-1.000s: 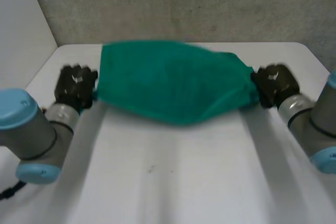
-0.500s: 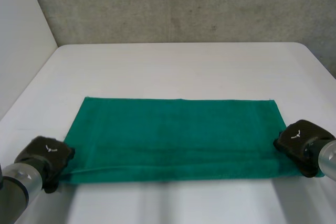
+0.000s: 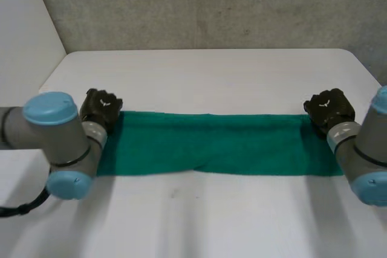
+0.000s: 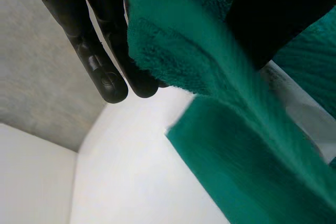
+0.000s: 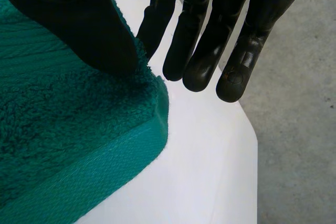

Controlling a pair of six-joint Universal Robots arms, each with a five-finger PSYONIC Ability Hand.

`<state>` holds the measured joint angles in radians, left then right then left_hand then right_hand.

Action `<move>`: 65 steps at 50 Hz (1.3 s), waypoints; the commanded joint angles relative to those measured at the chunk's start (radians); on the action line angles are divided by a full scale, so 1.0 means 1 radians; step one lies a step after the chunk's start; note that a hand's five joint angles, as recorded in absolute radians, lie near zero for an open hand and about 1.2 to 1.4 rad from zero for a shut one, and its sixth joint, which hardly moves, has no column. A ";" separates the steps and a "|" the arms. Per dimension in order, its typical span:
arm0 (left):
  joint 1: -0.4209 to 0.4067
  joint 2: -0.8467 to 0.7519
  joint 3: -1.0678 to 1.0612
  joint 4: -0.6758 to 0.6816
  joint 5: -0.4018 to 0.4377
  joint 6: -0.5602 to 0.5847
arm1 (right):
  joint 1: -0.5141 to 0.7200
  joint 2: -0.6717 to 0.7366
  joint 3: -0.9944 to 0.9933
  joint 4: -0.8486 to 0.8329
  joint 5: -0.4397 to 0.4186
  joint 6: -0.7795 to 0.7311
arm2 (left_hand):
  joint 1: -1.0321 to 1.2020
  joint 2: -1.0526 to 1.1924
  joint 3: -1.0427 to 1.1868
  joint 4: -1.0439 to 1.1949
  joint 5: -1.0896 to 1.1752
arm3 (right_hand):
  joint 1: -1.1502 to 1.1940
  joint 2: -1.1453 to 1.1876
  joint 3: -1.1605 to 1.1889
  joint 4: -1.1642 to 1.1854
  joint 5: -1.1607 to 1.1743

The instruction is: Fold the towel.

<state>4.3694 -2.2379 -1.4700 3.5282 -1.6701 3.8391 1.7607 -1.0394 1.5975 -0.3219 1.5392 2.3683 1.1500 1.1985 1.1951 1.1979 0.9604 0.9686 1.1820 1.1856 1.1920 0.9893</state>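
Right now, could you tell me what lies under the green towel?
The white table. The towel is folded over itself, so a lower layer shows beneath the edge the left hand pinches; anything between the layers is hidden.

Lab bench: white table (image 3: 211,77), concrete wall (image 3: 211,4)

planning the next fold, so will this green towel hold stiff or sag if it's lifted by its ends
Probably floppy: the towel bends and drapes where the left hand pinches its end. Its thick fuzzy pile suggests it grips rather than slips. It lies flat in a folded strip, so it likely won't roll.
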 commanded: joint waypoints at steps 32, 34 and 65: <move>-0.018 0.047 -0.065 0.265 0.104 0.085 | -0.091 -0.143 0.071 0.282 -0.146 0.276 | -0.976 -1.024 -1.021 -1.023 -0.960 | -0.794 -1.007 -1.011 -1.017 -0.989; -0.016 0.061 -0.082 0.265 0.104 0.071 | -0.122 -0.142 0.094 0.277 -0.174 0.299 | -0.976 -1.024 -1.021 -1.023 -0.960 | -0.794 -1.007 -1.011 -1.017 -0.989; -0.025 0.155 -0.203 0.264 0.098 0.022 | -0.452 -0.070 0.012 0.156 -0.131 0.115 | -0.976 -1.024 -1.021 -1.023 -0.960 | 0.428 0.214 0.211 0.204 0.232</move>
<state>4.3405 -2.1144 -1.6496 3.7933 -1.5705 3.8611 1.3449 -1.0813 1.6434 -0.1710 1.3888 2.5755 0.1918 0.2026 0.2137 0.2025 0.0455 0.9543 1.1772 1.1801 1.1908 0.9755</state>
